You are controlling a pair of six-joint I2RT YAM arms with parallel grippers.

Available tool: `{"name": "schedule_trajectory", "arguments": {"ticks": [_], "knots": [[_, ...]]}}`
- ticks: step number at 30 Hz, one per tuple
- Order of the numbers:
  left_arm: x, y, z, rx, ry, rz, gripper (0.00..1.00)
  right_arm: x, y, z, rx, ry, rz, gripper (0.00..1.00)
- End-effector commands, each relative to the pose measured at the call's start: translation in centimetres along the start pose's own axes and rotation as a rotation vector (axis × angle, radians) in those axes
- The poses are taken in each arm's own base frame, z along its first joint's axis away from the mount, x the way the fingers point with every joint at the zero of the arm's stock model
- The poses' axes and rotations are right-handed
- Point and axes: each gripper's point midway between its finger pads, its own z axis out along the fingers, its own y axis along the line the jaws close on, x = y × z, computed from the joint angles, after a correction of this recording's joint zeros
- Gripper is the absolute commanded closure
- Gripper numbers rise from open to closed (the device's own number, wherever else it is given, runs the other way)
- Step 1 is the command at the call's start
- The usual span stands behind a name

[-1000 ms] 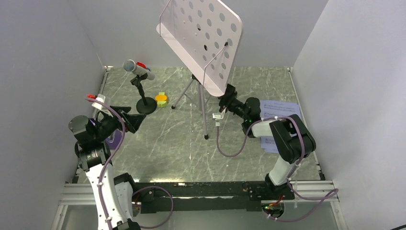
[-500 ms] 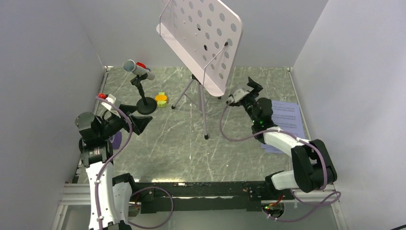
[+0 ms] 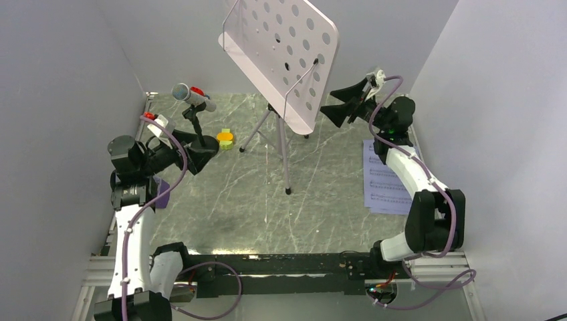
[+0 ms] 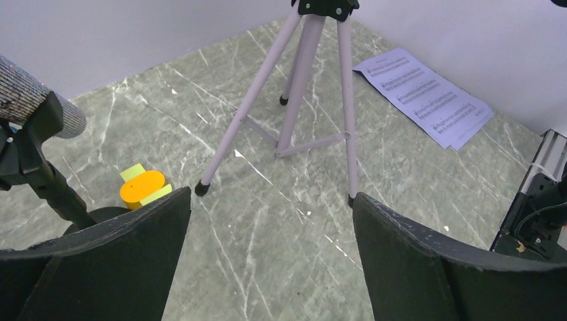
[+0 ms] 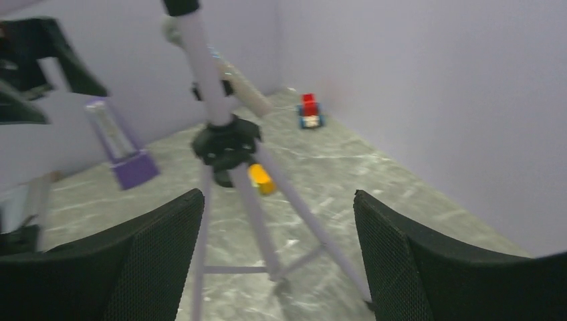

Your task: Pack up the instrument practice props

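The white perforated music stand [image 3: 281, 47] stands on tripod legs [image 3: 283, 150] at the back middle; its legs also show in the left wrist view [image 4: 301, 80] and the right wrist view [image 5: 257, 221]. The white sheet-music pages [image 3: 386, 180] lie at the right and show in the left wrist view [image 4: 424, 97]. The silver microphone [image 3: 191, 96] stands on its black base at the back left. The orange-and-yellow-green block [image 3: 225, 139] lies beside it. The purple metronome [image 5: 126, 157] is mostly hidden by my left arm in the top view. My left gripper [image 3: 199, 158] is open and empty by the microphone base. My right gripper [image 3: 339, 108] is open and empty, raised beside the stand's plate.
A small red and blue toy [image 5: 309, 112] lies by the back wall behind the microphone. Grey walls close in the left, back and right sides. The arms' base rail [image 3: 281, 264] runs along the near edge.
My right arm moved up and slightly back, turning its gripper. My left gripper moved up and back towards the microphone base.
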Motion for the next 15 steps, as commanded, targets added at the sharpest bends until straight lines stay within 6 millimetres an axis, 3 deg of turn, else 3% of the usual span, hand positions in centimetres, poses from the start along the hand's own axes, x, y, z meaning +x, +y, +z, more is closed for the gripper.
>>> {"name": "schedule_trajectory", "arguments": {"ticks": [1,11,15], "knots": [[-2.4,0.1,0.2,0.006,-0.051,0.078,0.06,-2.9,5.0,1.0,-0.246,-0.047,0.052,0.17],[-4.1,1.0,0.7,-0.004,-0.043,0.07,0.06,-2.8,7.0,5.5,-0.311,-0.037,0.007,0.25],[-4.7,1.0,0.9,0.0,-0.046,0.05,0.06,-2.9,5.5,7.7,-0.268,-0.017,0.028,0.32]]}}
